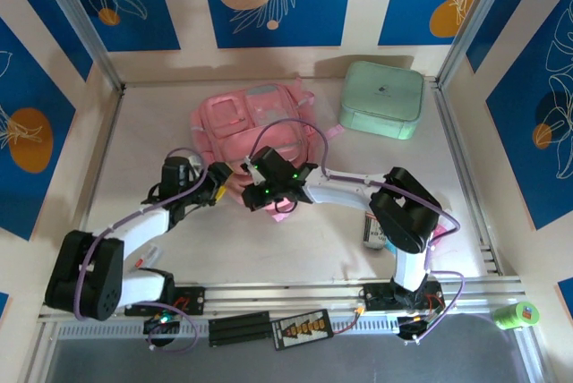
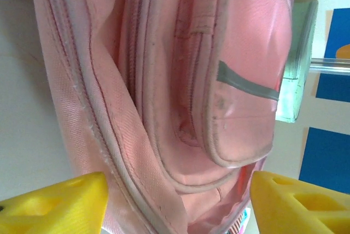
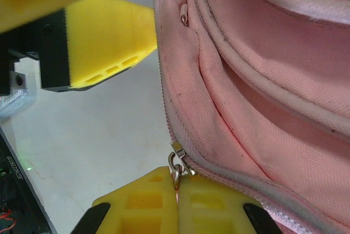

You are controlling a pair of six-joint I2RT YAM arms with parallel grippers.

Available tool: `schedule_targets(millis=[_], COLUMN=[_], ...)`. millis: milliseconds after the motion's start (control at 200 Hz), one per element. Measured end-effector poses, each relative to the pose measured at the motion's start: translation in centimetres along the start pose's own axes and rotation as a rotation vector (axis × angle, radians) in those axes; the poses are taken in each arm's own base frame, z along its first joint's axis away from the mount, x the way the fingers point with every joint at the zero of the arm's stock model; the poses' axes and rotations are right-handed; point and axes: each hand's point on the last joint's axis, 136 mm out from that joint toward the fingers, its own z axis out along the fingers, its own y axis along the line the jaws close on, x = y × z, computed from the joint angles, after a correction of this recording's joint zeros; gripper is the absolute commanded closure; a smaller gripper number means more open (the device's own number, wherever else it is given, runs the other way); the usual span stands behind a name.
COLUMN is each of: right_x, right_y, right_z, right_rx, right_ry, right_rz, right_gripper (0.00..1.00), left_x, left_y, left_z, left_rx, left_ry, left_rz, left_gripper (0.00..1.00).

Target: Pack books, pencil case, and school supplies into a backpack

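The pink backpack [image 1: 255, 123] lies flat at the back middle of the table. My right gripper [image 1: 255, 195] is at its near edge and is shut on the metal zipper pull [image 3: 176, 169], which sits pinched between the yellow fingertips [image 3: 147, 201] at the end of the zip seam. My left gripper [image 1: 220, 182] is close beside it on the left, open, with its yellow fingers [image 2: 54, 204] spread either side of the backpack's [image 2: 180, 108] near edge and the fabric lying between them. One of the left gripper's fingers [image 3: 104, 42] shows in the right wrist view. The books are out of view.
A mint-green rounded box [image 1: 382, 99] stands at the back right, just beyond the backpack. A small item [image 1: 374, 229] lies by the right arm's elbow. A green tape roll [image 1: 517, 314] sits off the table's front right corner. The metal frame rail [image 1: 295, 298] runs along the near edge.
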Motion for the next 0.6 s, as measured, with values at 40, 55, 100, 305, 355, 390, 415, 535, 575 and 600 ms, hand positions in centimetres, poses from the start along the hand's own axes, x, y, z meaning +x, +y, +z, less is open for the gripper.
schedule_targets(millis=[40, 55, 100, 305, 355, 390, 415, 535, 575, 600], right_x=[0.1, 0.1, 0.1, 0.3, 0.4, 0.6, 0.6, 1.0, 1.2, 1.3], right_y=[0.0, 0.0, 0.0, -0.2, -0.4, -0.6, -0.7, -2.0, -2.7, -3.1], right_z=[0.0, 0.0, 0.0, 0.1, 0.1, 0.0, 0.0, -0.9, -1.4, -1.7], right_rx=[0.002, 0.003, 0.005, 0.029, 0.044, 0.060, 0.076, 0.178, 0.222, 0.248], right_ry=[0.001, 0.002, 0.003, 0.005, 0.005, 0.005, 0.003, -0.006, -0.007, -0.007], right_rz=[0.002, 0.002, 0.002, 0.008, 0.010, 0.013, 0.015, 0.038, 0.053, 0.062], right_gripper=[1.00, 1.00, 1.00, 1.00, 1.00, 1.00, 1.00, 1.00, 1.00, 1.00], left_x=[0.1, 0.2, 0.3, 0.5, 0.6, 0.6, 0.7, 0.8, 0.8, 0.8], left_y=[0.3, 0.3, 0.7, 1.4, 1.5, 1.5, 1.5, 1.6, 1.6, 1.7], left_z=[0.3, 0.4, 0.8, 1.4, 1.4, 1.4, 1.5, 1.5, 1.5, 1.5], left_rx=[-0.006, -0.008, -0.017, -0.041, -0.043, -0.044, -0.045, -0.051, -0.052, -0.054], left_ry=[0.006, 0.009, 0.015, 0.020, 0.022, 0.023, 0.023, 0.026, 0.027, 0.027], left_rz=[-0.006, -0.005, -0.017, -0.024, -0.015, -0.013, -0.010, -0.005, -0.001, 0.000], left_gripper=[0.40, 0.41, 0.46, 0.78, 0.85, 0.89, 0.92, 1.00, 1.00, 1.00])
